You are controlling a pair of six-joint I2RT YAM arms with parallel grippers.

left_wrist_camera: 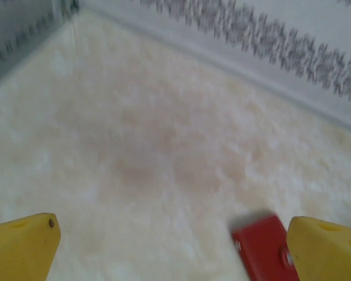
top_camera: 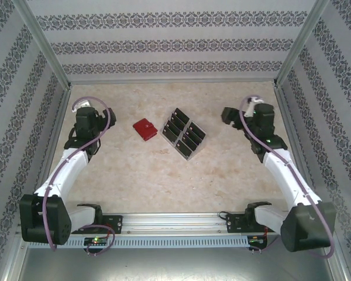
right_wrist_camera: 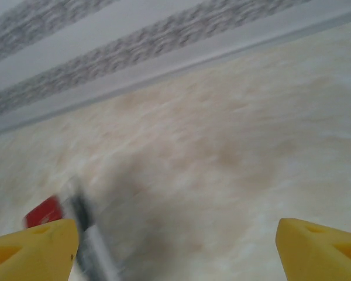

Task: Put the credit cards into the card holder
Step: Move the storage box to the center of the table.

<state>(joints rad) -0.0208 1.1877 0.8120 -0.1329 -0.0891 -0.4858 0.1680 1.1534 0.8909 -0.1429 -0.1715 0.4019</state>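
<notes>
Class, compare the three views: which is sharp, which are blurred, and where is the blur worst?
Top view: sharp and evenly lit, wallet and rack crisp, shadows faint. Left wrist view: soft throughout, the wallet smeared at its edges. Right wrist view: blurred worst, the rack a grey streak beside the wallet.

A: Is there any writing to read here?
B: None. The credit cards (top_camera: 183, 133) are black, and any marks on their faces are too small to make out from above.
A: And the card holder (top_camera: 144, 128)?
B: It looks plain red from above. The left wrist view shows it blurred, so no lettering is legible there either.
A: What about the walls?
B: The dark bands (top_camera: 175, 45) on them are repeating ornament, not letters or numbers.
</notes>
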